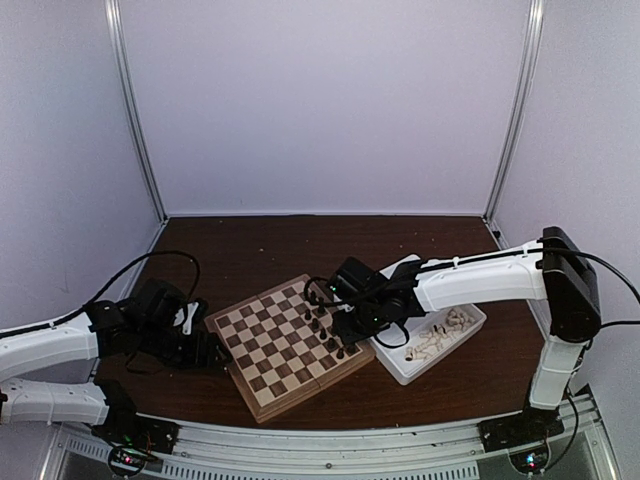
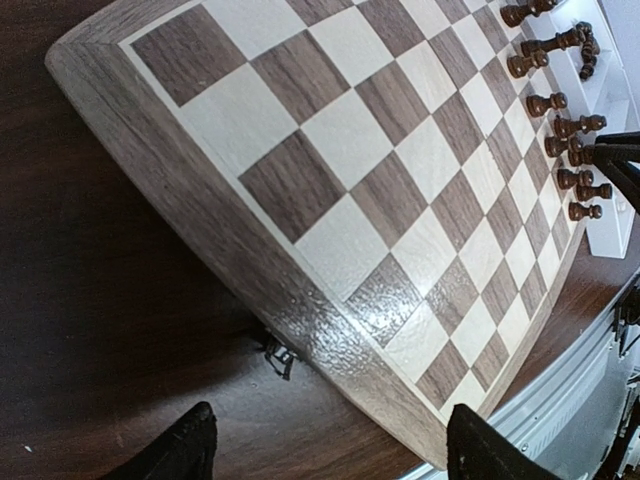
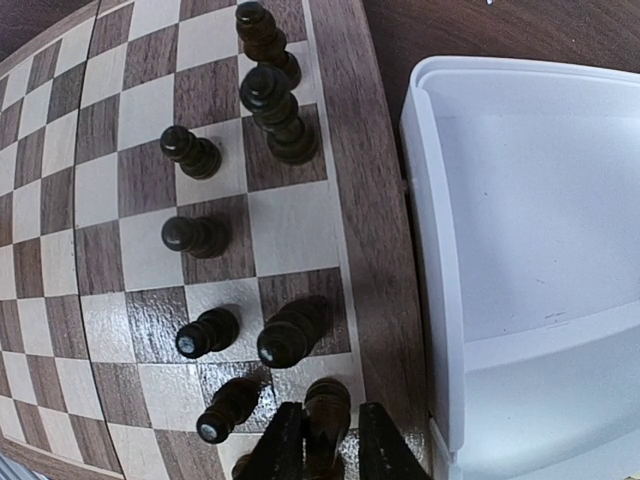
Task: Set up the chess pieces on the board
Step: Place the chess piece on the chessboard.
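Left gripper [image 2: 330, 450] gapes at the board's [image 2: 330, 180] near edge, holding nothing. Right gripper [image 3: 325, 445] flanks a dark piece [image 3: 327, 405] on the board's tray-side row; we cannot tell whether it pinches. The piece stands upright, its long axis vertical. Beyond, the dark chess pieces [image 3: 272, 115] partly fill two rows. The pale pieces [image 1: 445, 330] lie off the board in the tray [image 1: 398, 365], so we judge the task under half done.
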Robot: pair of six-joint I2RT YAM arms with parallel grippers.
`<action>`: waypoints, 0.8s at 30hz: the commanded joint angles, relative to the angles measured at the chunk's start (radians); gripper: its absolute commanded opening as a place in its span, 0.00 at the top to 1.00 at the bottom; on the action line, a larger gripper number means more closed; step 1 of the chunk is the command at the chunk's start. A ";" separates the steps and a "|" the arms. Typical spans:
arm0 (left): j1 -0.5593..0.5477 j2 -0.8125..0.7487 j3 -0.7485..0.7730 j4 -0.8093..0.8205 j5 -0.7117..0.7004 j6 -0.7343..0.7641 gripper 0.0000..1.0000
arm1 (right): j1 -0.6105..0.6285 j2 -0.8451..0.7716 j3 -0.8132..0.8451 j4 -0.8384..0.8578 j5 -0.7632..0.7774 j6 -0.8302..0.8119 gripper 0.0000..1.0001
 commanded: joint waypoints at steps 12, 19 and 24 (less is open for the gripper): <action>0.008 0.009 0.035 0.030 0.017 0.018 0.21 | -0.005 0.014 0.021 0.005 -0.010 -0.013 0.76; 0.009 0.010 0.037 0.030 0.017 0.018 0.21 | -0.006 0.025 0.024 0.014 -0.021 -0.014 0.76; 0.008 0.009 0.037 0.027 0.017 0.020 0.21 | -0.007 0.003 0.031 0.004 -0.013 -0.026 0.74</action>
